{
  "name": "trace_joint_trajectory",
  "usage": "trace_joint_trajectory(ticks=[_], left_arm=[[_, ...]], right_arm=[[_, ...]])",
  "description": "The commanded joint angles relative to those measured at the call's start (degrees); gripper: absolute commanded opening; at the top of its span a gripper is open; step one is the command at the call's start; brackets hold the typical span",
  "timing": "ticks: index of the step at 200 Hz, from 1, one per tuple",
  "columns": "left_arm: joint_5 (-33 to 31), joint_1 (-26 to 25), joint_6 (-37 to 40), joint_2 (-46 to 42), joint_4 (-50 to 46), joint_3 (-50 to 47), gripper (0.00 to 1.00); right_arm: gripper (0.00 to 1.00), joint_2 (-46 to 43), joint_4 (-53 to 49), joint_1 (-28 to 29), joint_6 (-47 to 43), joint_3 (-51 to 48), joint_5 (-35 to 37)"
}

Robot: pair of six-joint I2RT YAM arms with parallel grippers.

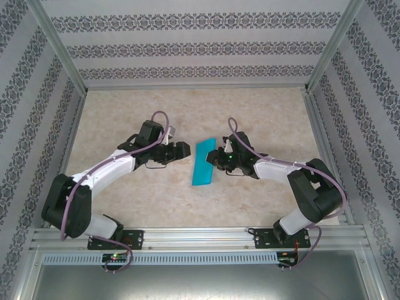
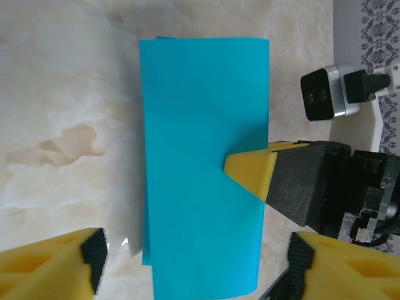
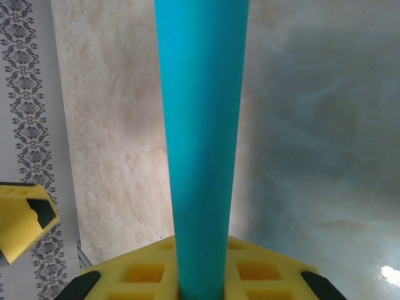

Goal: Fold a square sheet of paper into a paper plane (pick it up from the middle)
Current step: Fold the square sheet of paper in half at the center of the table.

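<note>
Left gripper [image 1: 182,150]: jaws apart, nothing held, just left of the paper [image 1: 203,162]. In its wrist view, its 2 fingers [image 2: 56,265] straddle the paper's near end without touching it. Paper: teal, folded to a narrow 2-layer strip, mid-table [image 1: 262,112], between the 2 grippers. Right gripper [image 1: 215,155]: clenched on the paper's right long edge, 1 yellow fingertip [image 2: 250,172] on top. Can't tell if the strip touches the table.

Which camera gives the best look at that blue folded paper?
The left wrist view: the folded teal-blue paper sheet faces the camera, large and nearly all in frame. The top view shows it small, a narrow strip; the right wrist view gives a foreshortened band.
</note>
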Motion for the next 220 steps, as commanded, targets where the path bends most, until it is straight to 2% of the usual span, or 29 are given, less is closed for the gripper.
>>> trace_joint_trajectory(ticks=[1, 66, 91, 134, 157, 220], left_arm=[[0.47, -1.72, -1.88, 3.73, 6.18, 0.56, 0.7], [0.85, -6.02, -3.3, 13.6, 12.16, 3.23, 0.48], [1.08, -7.1, -3.02, 16.18, 12.56, 4.61, 0.42], [1.39, -8.51, -1.98, 19.91, 12.42, 6.63, 0.25], [1.16, -9.13, -1.62, 21.87, 12.2, 7.27, 0.21], [-0.29, -10.1, 0.03, 25.68, 11.2, 8.35, 0.2]], right_arm=[[0.19, 1.85, 3.91, -1.54, -0.59, -1.09, -4.44], [0.2, 2.82, 3.63, -4.93, -4.04, -3.77, -6.34], [0.2, 2.99, 3.91, -5.57, -4.72, -4.27, -7.36], [0.2, 2.13, 3.24, -6.63, -5.71, -5.06, -7.25], [0.2, 2.62, 3.27, -6.72, -5.98, -5.23, -7.26], [0.21, 3.26, 2.61, -6.91, -6.95, -5.32, -6.65]])
